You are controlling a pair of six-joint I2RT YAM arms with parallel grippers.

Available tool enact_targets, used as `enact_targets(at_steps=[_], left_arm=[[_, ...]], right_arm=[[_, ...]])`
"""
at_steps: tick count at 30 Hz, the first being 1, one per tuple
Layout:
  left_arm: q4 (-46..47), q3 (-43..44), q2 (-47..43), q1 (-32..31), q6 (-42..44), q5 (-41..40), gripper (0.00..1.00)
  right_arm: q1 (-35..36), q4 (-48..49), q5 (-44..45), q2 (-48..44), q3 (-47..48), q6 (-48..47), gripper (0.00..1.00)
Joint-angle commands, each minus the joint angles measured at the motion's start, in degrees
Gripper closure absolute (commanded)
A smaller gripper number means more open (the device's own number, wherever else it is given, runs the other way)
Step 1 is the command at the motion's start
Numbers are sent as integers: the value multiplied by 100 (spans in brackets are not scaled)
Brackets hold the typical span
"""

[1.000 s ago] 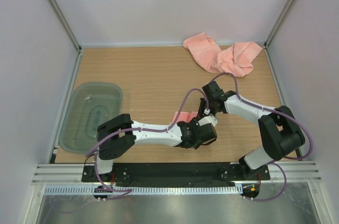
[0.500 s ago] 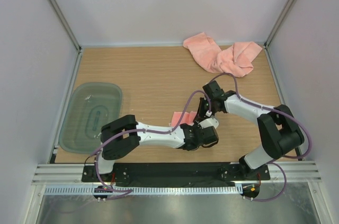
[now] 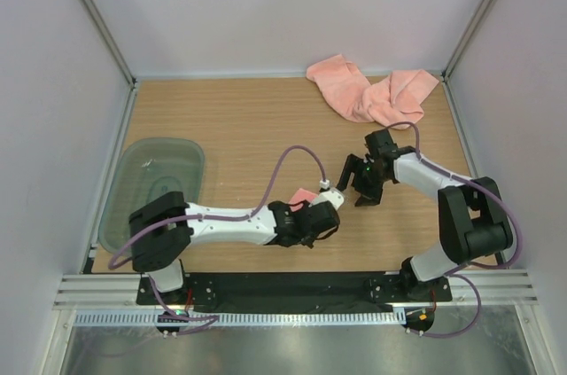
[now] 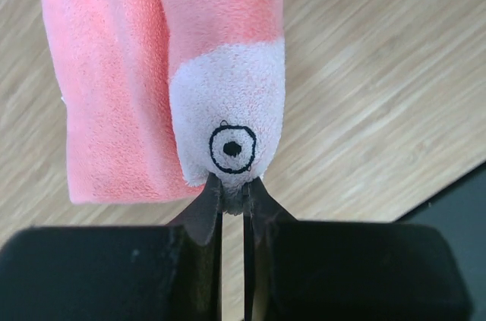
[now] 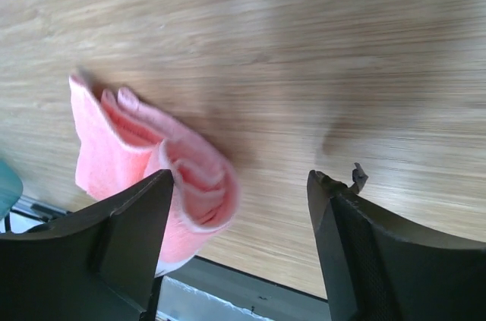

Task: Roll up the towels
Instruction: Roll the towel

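Bright even light, soft shadows, right wrist view blurred

Wooden table [image 3: 257, 118] with a tray [image 3: 142, 189] at left, crumpled towels [image 3: 372, 96] far right, rolled towel [image 3: 304, 195] near front.

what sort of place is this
Probably a robot lab cell: white panel walls box in a wooden table, and the left arm and right arm are bolted at its near edge.

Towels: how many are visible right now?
3. One rolled towel is pinched in the left pincer near the front edge; a crumpled towel and a second crumpled towel overlap at the far right corner. That heap may hide more.
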Motion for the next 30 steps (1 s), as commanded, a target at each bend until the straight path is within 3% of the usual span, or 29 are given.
enact_targets(at_steps=[1, 7, 11, 15, 18, 23, 30], left_arm=[[383, -447, -676, 257, -467, 798, 100], [1183, -1221, -1003, 1233, -933, 2494, 100], [1359, -1432, -1125, 1646, -1319, 2882, 100], [1597, -1740, -1161, 2182, -1968, 3409, 100], [1851, -1986, -1143, 2490, -2531, 3902, 100], [2386, -2415, -1082, 2701, -3157, 4314, 100], [3467, -3005, -836, 3026, -3720, 4965, 100]], right_arm=[[-240, -270, 213, -360, 246, -239, 19], [-373, 80, 197, -913, -86, 129, 15], [-364, 616, -232, -1352, -579, 446, 15], [-320, 2106, -1244, -1793, -1299, 973, 15], [-171, 2663, -1456, -1881, -1712, 1202, 15], [-21, 3560, -1509, -1724, -2047, 1457, 15], [339, 4878, -1509, -714, -2144, 1712, 19]])
